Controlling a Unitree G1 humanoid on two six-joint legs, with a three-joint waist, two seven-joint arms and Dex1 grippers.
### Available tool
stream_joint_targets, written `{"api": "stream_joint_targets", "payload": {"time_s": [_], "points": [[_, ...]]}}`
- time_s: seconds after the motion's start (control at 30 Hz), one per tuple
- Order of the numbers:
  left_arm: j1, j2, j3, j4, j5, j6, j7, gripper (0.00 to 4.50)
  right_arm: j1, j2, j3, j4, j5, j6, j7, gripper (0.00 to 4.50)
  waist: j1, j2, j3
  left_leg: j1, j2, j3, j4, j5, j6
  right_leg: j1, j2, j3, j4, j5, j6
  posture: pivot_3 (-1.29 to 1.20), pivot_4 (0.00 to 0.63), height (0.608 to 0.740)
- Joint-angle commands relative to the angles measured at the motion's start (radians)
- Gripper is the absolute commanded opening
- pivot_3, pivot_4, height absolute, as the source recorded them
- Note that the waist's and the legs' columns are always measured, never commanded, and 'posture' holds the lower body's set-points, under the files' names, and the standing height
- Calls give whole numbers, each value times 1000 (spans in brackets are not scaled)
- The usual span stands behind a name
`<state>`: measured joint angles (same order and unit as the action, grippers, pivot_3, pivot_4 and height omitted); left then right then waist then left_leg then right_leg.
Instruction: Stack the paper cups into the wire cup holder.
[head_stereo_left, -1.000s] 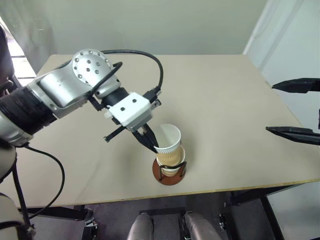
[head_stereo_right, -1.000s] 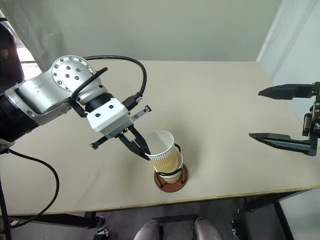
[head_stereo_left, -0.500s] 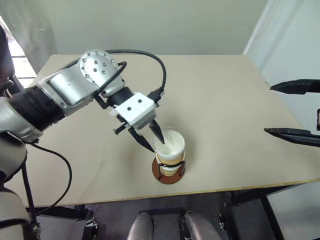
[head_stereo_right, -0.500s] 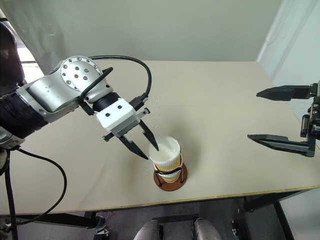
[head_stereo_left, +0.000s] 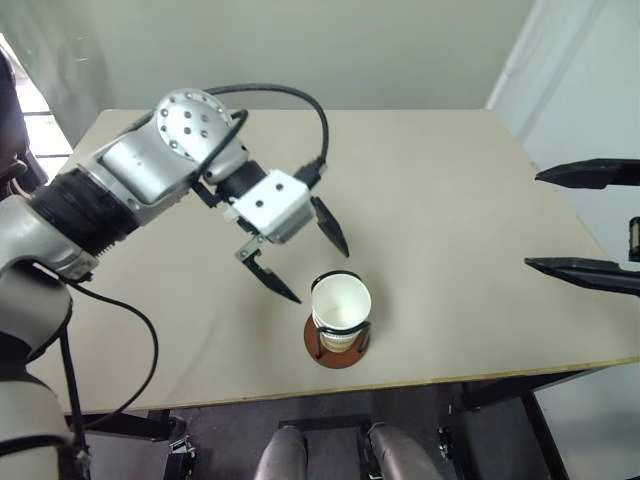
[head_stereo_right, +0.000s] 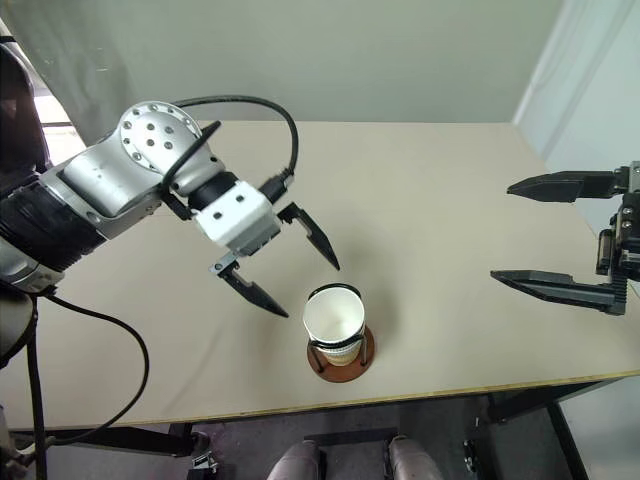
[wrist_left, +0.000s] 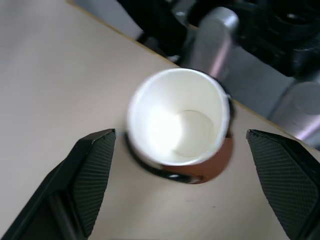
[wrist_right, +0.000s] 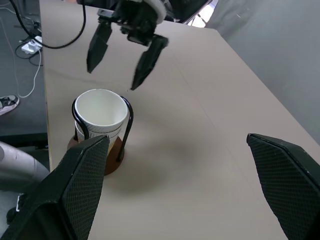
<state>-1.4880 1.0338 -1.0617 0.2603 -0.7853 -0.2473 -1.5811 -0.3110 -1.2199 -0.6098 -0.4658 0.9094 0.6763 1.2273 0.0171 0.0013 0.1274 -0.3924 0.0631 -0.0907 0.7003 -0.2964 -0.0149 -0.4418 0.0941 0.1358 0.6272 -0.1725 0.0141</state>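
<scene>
The paper cups (head_stereo_left: 341, 301) sit nested upright inside the wire cup holder (head_stereo_left: 336, 352), near the table's front edge. The top cup's white inside and rim face up, and a ribbed tan wall shows below it. Black wire loops (wrist_right: 128, 120) rise around the stack from the reddish-brown disc base (wrist_right: 111, 157). My left gripper (head_stereo_left: 321, 277) hangs open just above and behind the stack, its fingers (wrist_left: 94, 171) spread wide to either side and touching nothing. My right gripper (head_stereo_left: 533, 220) stands open and empty off to the right, beyond the table's edge.
The tan table (head_stereo_left: 430, 190) is bare around the holder. Its front edge runs close below the holder's base. A black cable (head_stereo_left: 300, 110) loops over my left arm.
My left gripper was shut on the top cup's rim; it has opened wide and drawn back and up. The cup has dropped straight down into the stack. The right gripper has not moved.
</scene>
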Motion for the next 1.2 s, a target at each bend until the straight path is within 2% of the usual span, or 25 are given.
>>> {"api": "stream_joint_targets", "payload": {"time_s": [0.03,0.17,0.27,0.33,0.53,0.63,0.83,1.2], "points": [[55,11,208,38,-55,119,-33,4463,-12,-19,30,34,-37,-45,21,4500,-1,1,0,0,0,0,0,0,0,0,0,0,0,0,0,0,150,740],[244,76,457,76,-14,270,14,4463,5,-39,77,102,-126,-97,55,4500,-5,3,-1,1,2,0,-1,0,0,-1,0,0,1,0,0,0,150,740],[462,183,643,-10,-24,377,125,4463,-7,-32,136,164,-191,-137,45,4500,-15,5,-1,4,2,2,-2,-1,2,-1,0,0,2,0,-2,0,150,740],[589,213,767,-66,-48,441,197,4463,-12,-24,164,207,-223,-157,40,4500,-17,5,-1,5,3,2,-2,-1,2,-2,0,0,3,0,-2,0,150,740],[985,207,1119,-230,-77,586,418,4463,-28,26,212,291,-273,-196,31,4500,-12,5,-1,7,4,3,-2,-1,2,-1,-5,0,10,-3,-5,0,150,740],[1173,183,1298,-328,-82,660,500,4463,-64,41,249,322,-291,-203,28,4500,-18,4,-1,10,3,11,-1,-1,2,-2,-8,1,14,-9,-13,0,150,740],[1347,109,1509,-444,-68,765,596,4463,-125,62,307,391,-329,-226,30,4500,-25,4,-1,13,3,15,-1,-1,1,-2,-10,3,17,-8,-16,0,150,740],[1387,44,1598,-506,-19,818,649,4463,-267,121,419,459,-383,-240,46,4500,-28,4,-1,15,3,14,-2,0,2,-2,-9,3,19,-3,-21,0,150,740]]}}
